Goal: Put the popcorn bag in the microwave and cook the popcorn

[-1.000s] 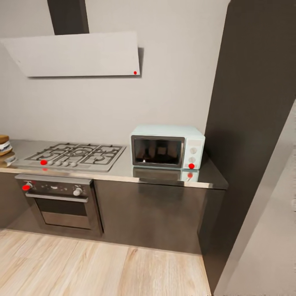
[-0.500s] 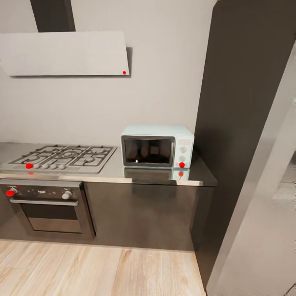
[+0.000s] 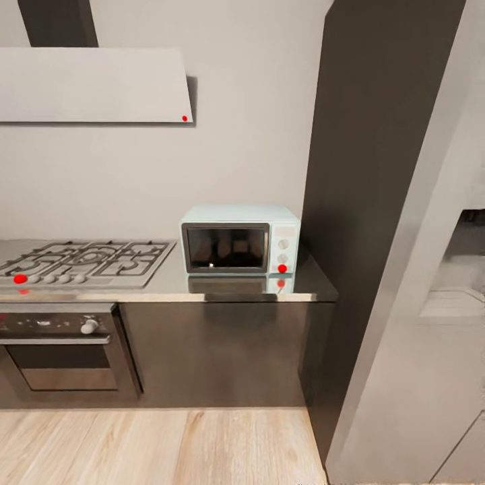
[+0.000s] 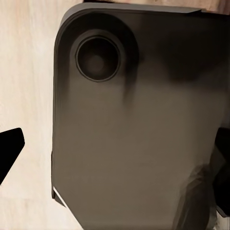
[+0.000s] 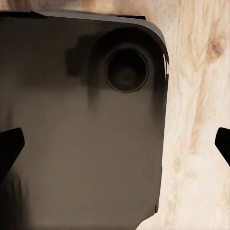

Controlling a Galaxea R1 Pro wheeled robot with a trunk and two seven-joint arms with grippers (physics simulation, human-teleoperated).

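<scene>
We see the steel gas hob [image 3: 81, 261] and the black built-in oven [image 3: 60, 347] below it cut off by the head view's left edge, as is the pale grey surface [image 3: 222, 288]. The small mint-blue microwave's [image 3: 239, 239] knob markings are too small to read. In each wrist view only the dark jaw tips show at the edges.

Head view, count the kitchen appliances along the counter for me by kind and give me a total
Microwave: 1
Gas hob: 1
Built-in oven: 1
Extractor hood: 1
Total: 4
</scene>
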